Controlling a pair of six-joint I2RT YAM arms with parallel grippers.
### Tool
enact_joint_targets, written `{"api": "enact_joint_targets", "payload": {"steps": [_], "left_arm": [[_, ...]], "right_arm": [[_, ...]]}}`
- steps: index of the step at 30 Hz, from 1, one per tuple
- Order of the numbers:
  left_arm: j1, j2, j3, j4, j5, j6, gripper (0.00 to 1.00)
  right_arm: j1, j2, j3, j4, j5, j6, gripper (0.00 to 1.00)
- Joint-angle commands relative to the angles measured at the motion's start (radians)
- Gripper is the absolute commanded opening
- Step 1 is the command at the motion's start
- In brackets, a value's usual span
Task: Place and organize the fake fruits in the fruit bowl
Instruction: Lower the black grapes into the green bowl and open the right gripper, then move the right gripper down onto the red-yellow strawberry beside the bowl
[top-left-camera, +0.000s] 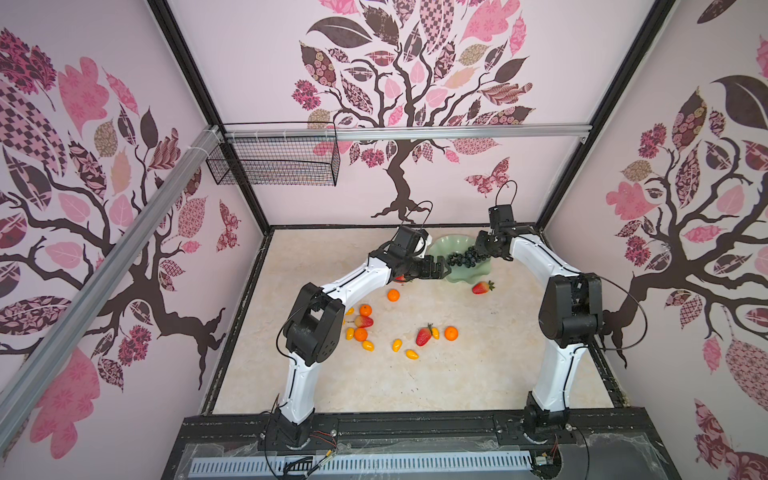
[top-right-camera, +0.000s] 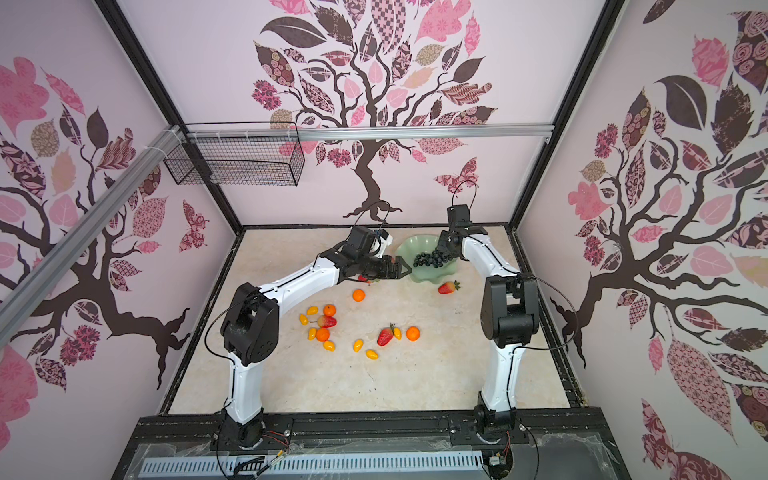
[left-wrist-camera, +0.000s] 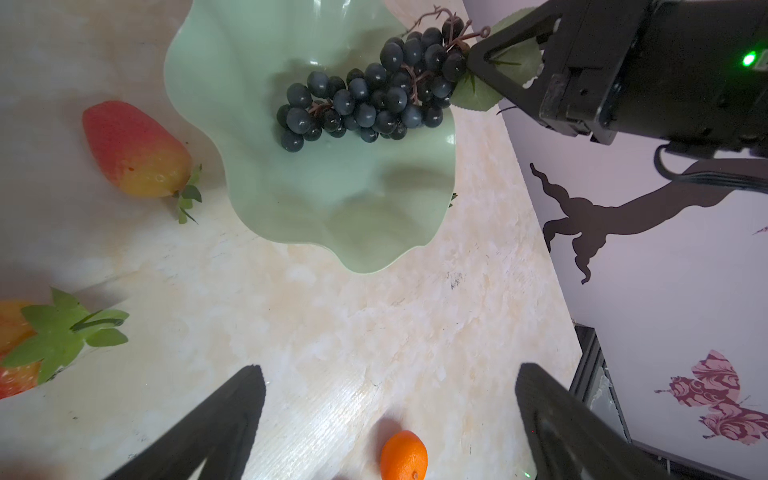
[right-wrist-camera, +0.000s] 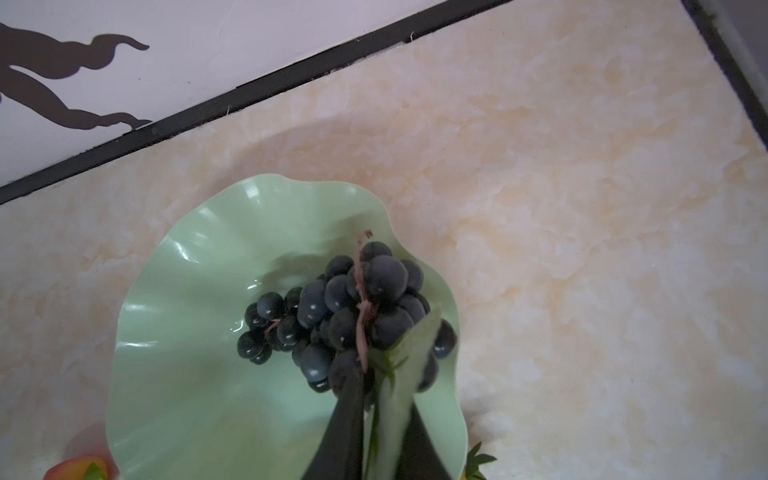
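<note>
Got grapes (left-wrist-camera: 365, 95) lying in bowl (left-wrist-camera: 332, 208); R gripper (right-wrist-camera: 386, 386) jaws nearly together round leaf (left-wrist-camera: 478, 93), can't tell if pinching it. I'd open wide, then lift straight up so leaf doesn't drag them out. L gripper (left-wrist-camera: 390, 370) spread, empty

Left arm (top-left-camera: 297, 382) and right arm (top-left-camera: 557, 374) have white links and bulky black joints, with thin black cables (top-left-camera: 645, 320) looping beside them. Left gripper (left-wrist-camera: 390, 374) and right gripper (right-wrist-camera: 386, 390) are black with tapering fingers; a small green lamp (left-wrist-camera: 749, 59) glows on the right one.
</note>
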Motion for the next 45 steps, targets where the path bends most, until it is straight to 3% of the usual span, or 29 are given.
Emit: {"api": "enact_joint_targets", "payload": {"steps": [1, 5, 11, 16, 20, 28, 33, 39, 45], "left_arm": [[-0.009, -0.037, -0.024, 0.030, -0.021, 0.011, 0.99], [-0.008, -0.059, -0.025, 0.007, -0.029, 0.073, 0.99], [-0.007, -0.169, -0.068, -0.009, -0.188, 0.101, 0.98], [-0.007, -0.317, -0.177, 0.061, -0.312, 0.144, 0.99], [0.000, -0.394, -0.251, 0.065, -0.393, 0.153, 0.99], [-0.013, -0.380, -0.282, 0.054, -0.169, 0.167, 0.99], [-0.098, -0.276, -0.197, 0.018, -0.174, 0.178, 0.99], [-0.205, -0.138, -0.048, -0.037, -0.217, 0.214, 0.99], [-0.267, -0.026, 0.086, -0.090, -0.263, 0.240, 0.99]], "right_arm": [[-0.005, 0.038, 0.038, -0.021, 0.016, -0.010, 0.21], [-0.005, 0.028, 0.035, -0.019, 0.001, -0.008, 0.34], [-0.005, -0.098, -0.042, 0.065, -0.006, -0.023, 0.52], [-0.005, -0.261, -0.204, 0.156, -0.028, -0.013, 0.56], [-0.005, -0.396, -0.331, 0.181, -0.022, 0.007, 0.57], [-0.024, -0.613, -0.646, 0.221, -0.009, 0.145, 0.52], [-0.115, -0.656, -0.779, 0.284, -0.163, 0.216, 0.49], [-0.293, -0.606, -0.893, 0.427, -0.453, 0.360, 0.44], [-0.316, -0.515, -0.874, 0.489, -0.502, 0.396, 0.43]]}}
